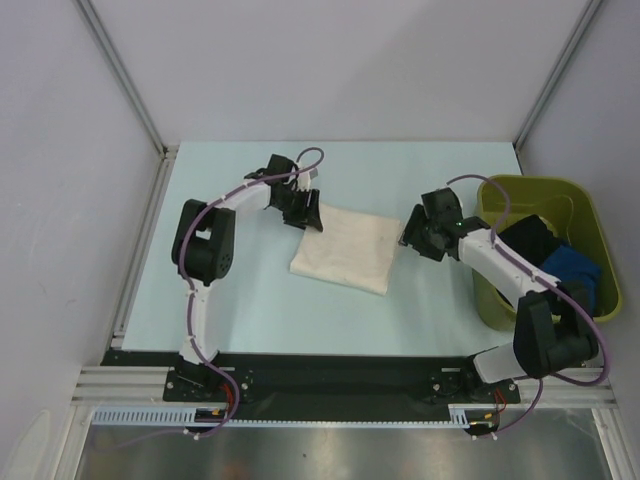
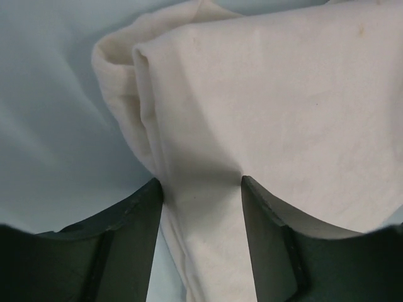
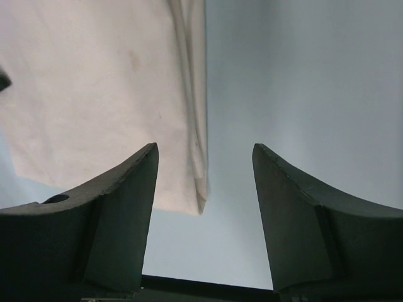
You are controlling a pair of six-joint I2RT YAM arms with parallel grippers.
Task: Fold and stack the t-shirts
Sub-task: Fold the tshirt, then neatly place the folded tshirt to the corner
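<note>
A cream t-shirt, folded into a rough square, lies flat on the pale blue table between the two arms. My left gripper is at its far left corner. In the left wrist view that gripper stands open astride a bunched fold of the cream t-shirt, and a strip of table shows between the cloth and the left finger. My right gripper hovers off the shirt's right edge. It is open and empty, with the corner of the cream t-shirt just ahead and to the left.
An olive-green bin stands at the right edge of the table, behind the right arm. It holds a black t-shirt and a bright blue t-shirt. White walls close off the left, back and right.
</note>
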